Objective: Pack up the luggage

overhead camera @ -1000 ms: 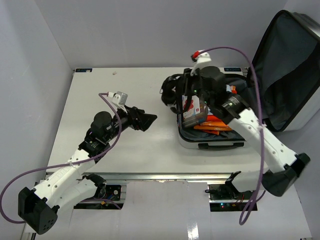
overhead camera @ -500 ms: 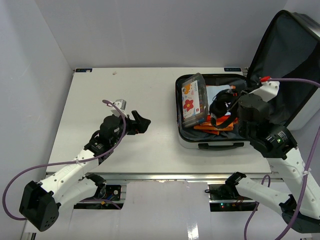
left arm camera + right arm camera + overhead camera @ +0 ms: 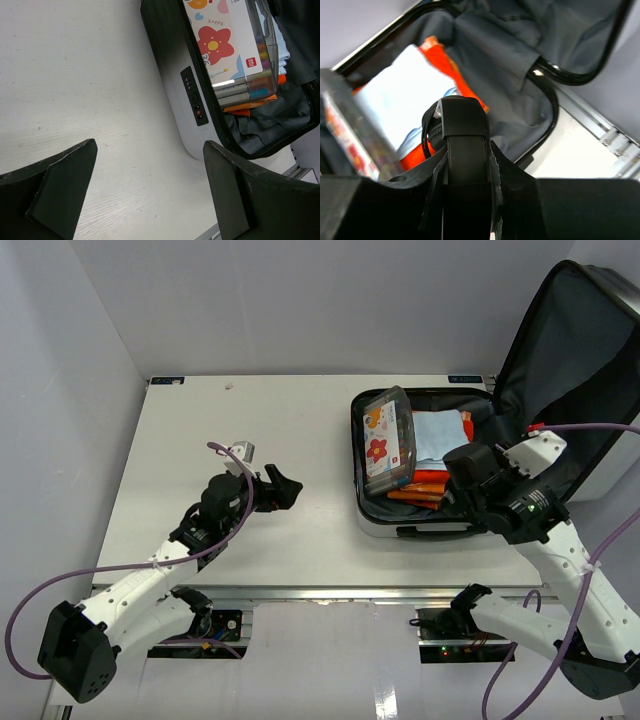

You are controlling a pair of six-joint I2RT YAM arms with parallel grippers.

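Observation:
The luggage (image 3: 412, 531) lies open at the table's right, its dark-lined lid (image 3: 565, 370) raised; it also shows in the left wrist view (image 3: 187, 95) and its grey lining in the right wrist view (image 3: 505, 75). My right gripper (image 3: 463, 468) hangs over the case's right half, shut on the black band of a pair of headphones (image 3: 464, 131), with the ear cups and cable bunched just beyond the fingers. My left gripper (image 3: 286, 487) is open and empty, well above bare table left of the luggage, and its jaws stand wide apart in the left wrist view (image 3: 150, 146).
Inside the luggage, a flat case with a red flower (image 3: 386, 438) leans on the left wall, beside a light blue cloth (image 3: 437, 434) and orange items (image 3: 425, 491). White walls close the table at left and back. The raised lid stands behind my right arm.
My right arm has carried the headphones from the luggage's left side to its right front part. My left gripper has pulled back slightly toward its base and stays open.

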